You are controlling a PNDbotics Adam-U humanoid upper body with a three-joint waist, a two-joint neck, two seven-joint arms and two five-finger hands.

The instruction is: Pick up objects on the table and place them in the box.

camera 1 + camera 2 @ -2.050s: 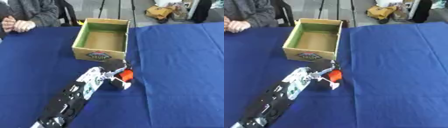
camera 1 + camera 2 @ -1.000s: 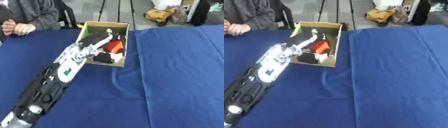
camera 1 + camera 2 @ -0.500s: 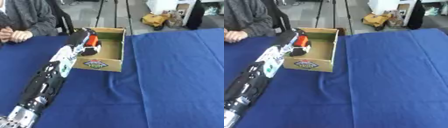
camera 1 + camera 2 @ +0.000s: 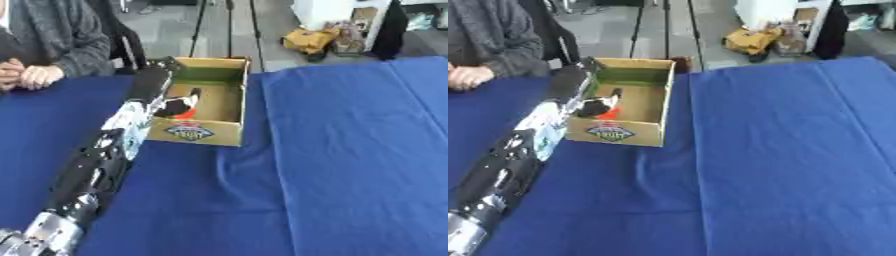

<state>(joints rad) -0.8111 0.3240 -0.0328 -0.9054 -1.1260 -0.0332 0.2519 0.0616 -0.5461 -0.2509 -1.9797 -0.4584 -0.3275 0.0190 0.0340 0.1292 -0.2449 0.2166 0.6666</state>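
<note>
An open cardboard box [image 4: 203, 134] stands on the blue-covered table [image 4: 341, 155], left of the middle. Inside it, against the left wall, lies a small orange object [image 4: 181, 108]. My left arm runs up from the lower left corner, and my left hand [image 4: 154, 75] is at the box's left wall, right above and beside that object. The hand no longer holds the object. My right hand shows in neither view.
A person sits at the table's far left edge with their hands [image 4: 28, 76] resting on the cloth, apart from the box. Behind the table is bare floor with a yellow bag [image 4: 308, 39]. A wide stretch of blue cloth lies right of the box.
My left hand carried the orange object from the cloth in front of the box up over its left wall; the object now sits down inside. The camera has also shifted.
</note>
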